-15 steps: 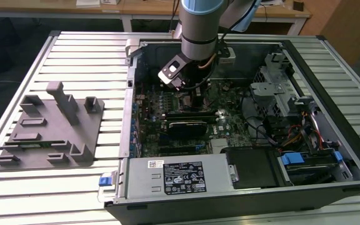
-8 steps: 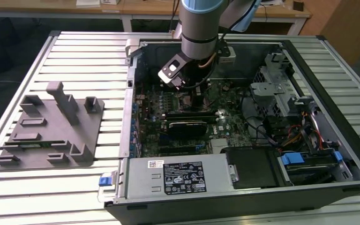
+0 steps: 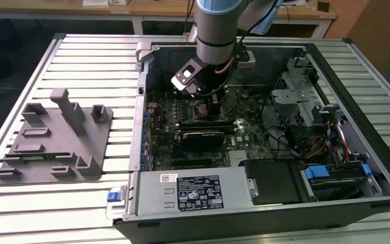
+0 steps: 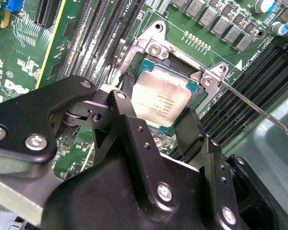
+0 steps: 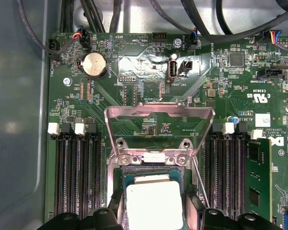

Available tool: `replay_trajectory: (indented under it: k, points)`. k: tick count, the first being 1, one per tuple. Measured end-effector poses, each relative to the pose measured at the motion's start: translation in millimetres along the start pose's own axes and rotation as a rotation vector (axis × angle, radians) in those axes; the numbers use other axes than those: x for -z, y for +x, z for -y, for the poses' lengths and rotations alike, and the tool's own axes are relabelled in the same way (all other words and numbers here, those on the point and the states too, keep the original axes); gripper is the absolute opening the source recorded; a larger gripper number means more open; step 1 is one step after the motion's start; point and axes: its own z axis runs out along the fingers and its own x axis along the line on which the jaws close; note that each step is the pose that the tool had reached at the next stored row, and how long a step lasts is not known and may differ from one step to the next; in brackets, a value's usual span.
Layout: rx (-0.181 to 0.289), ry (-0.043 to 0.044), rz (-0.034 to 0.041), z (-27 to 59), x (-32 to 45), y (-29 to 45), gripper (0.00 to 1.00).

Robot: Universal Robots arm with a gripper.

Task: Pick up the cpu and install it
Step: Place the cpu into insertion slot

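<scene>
The black fingers (image 4: 122, 108) of your gripper (image 4: 153, 115) are around the small silvery-grey square cpu (image 4: 161, 96) in the open metal-framed socket (image 4: 156, 47); installing looks underway, and seating likely needs square alignment.

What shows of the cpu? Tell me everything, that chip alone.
The cpu is a thin flat square chip with a silvery-grey metal top plate bearing print. It lies level at the open socket of the green motherboard, under the gripper; whether that touches it cannot be told.

Matt metal cpu (image 4: 162, 101), shiny steel socket lid (image 5: 158, 127), glossy grn PCB (image 5: 149, 62)
</scene>
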Motion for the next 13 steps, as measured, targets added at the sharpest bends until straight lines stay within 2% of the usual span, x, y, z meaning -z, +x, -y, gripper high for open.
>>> replay_trajectory:
  k: [5, 6, 7, 13]
  points:
    - [0.000, 0.0000, 0.0000, 0.0, 0.0, 0.0, 0.62]
    - [0.000, 0.0001, 0.0000, 0.0, 0.0, 0.0, 0.60]
    - [0.000, 0.0002, 0.0002, 0.0, 0.1, 0.0, 0.54]
    - [0.000, 0.0000, 0.0000, 0.0, 0.0, 0.0, 0.54]
